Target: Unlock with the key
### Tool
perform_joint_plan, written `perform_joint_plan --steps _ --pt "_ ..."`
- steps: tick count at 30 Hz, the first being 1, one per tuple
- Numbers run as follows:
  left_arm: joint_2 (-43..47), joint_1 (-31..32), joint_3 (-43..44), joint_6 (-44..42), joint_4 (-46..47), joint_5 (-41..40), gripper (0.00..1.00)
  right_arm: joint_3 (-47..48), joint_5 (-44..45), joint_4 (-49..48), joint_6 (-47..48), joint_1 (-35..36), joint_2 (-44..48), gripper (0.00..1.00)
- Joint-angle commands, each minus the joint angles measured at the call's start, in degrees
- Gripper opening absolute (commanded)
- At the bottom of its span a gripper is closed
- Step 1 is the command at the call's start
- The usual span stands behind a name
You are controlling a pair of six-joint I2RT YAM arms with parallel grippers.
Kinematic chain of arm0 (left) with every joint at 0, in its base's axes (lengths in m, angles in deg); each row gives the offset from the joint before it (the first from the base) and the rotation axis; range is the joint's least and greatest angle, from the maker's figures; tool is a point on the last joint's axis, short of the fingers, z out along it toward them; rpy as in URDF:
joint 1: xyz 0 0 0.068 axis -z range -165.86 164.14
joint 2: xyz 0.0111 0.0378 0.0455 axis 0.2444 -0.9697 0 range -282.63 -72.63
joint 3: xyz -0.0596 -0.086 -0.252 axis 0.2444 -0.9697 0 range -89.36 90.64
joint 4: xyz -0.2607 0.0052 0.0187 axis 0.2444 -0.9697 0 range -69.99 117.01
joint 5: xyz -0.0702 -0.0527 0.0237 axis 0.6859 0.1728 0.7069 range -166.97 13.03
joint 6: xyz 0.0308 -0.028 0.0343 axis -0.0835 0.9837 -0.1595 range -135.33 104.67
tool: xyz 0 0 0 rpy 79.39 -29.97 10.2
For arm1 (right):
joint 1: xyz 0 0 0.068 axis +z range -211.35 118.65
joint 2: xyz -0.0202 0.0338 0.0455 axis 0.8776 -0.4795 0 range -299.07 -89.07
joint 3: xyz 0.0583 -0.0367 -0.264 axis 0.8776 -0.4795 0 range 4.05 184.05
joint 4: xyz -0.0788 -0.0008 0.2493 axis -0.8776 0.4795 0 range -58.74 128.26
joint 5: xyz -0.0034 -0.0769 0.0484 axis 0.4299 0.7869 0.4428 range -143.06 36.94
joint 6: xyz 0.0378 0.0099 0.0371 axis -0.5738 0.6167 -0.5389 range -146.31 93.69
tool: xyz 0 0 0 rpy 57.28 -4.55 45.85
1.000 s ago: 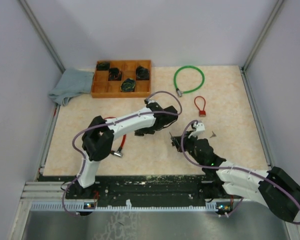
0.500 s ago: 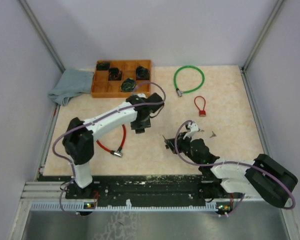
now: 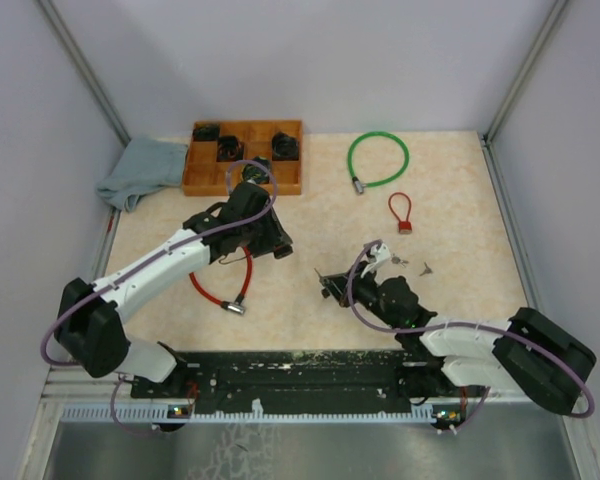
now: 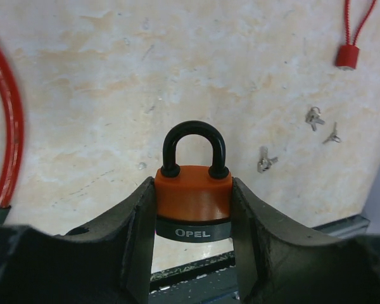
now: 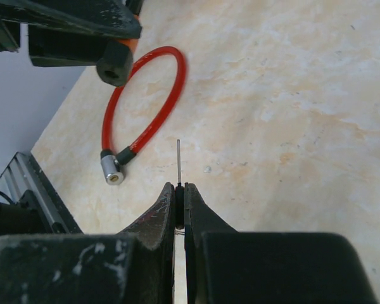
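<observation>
**Padlock lifted, close to the key**

The left gripper (image 3: 270,240) has swung left, over the red cable lock (image 3: 205,290); its fingers clamp the orange padlock (image 4: 193,196), shackle closed; the right gripper (image 5: 179,190), pinched tight on the key (image 5: 178,161), waits near centre; they now sit close together, so insertion looks nearer. Mottled beige table (image 3: 460,200); pale walls (image 3: 330,60) enclose it.

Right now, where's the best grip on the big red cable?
Probably take the big red cable mid-span, from straight above, jaws across it: it lies flat as a thin loop, and its metal end is short and round.
</observation>
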State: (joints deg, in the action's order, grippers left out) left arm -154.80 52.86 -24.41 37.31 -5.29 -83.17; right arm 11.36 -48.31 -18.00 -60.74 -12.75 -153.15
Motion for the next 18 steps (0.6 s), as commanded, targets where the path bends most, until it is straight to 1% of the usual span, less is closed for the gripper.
perform_joint_plan --steps 1,5,9,18 --pt "1.1 -0.6 -0.8 0.6 7.2 6.2 0.00 3.9 -3.1 -6.8 1.8 1.3 -0.9 0.00" --pt "1.6 -1.0 -2.5 2.3 9.4 9.0 0.00 5.7 -4.4 -5.0 2.9 1.9 -0.4 0.00" --pt "0.9 -1.1 -2.5 4.4 8.7 9.5 0.00 7.2 -4.7 -3.1 4.0 2.6 -0.4 0.00" --pt "-2.1 -1.1 -1.8 5.0 8.9 13.4 0.00 10.3 -4.9 -0.1 4.4 2.7 -2.9 0.00"
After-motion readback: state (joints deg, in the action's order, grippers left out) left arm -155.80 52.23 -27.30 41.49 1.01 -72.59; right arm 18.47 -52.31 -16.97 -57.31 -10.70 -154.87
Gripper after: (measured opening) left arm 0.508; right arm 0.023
